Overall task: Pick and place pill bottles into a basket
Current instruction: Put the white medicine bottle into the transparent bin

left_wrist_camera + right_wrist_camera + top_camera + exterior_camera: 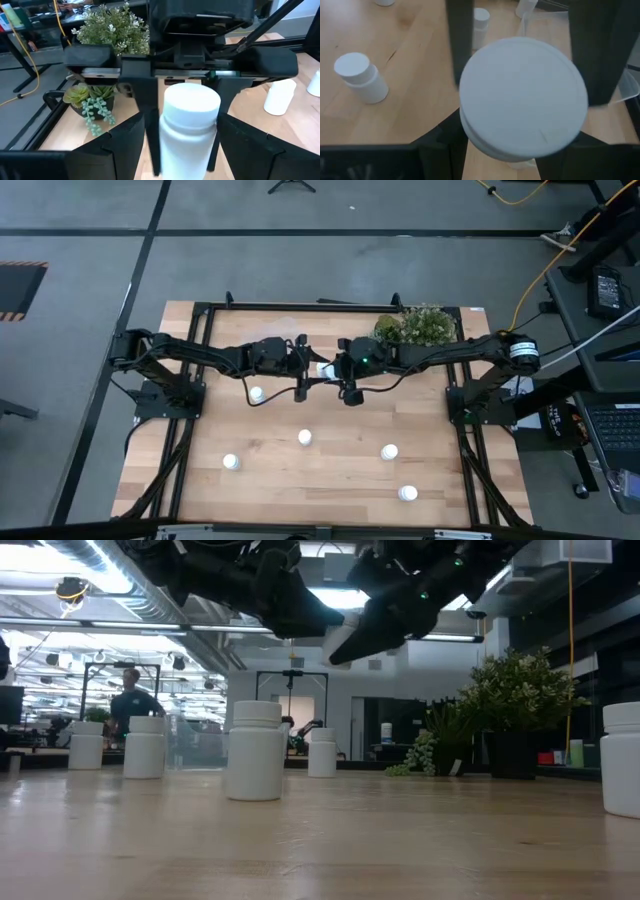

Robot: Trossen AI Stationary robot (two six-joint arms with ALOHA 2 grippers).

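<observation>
Both hands [322,370] on 1 bottle [189,127]

No legible text, label, brand, number or sign is showing in any view. The white pill bottles [305,437] are presenting plain, unmarked surfaces.
</observation>
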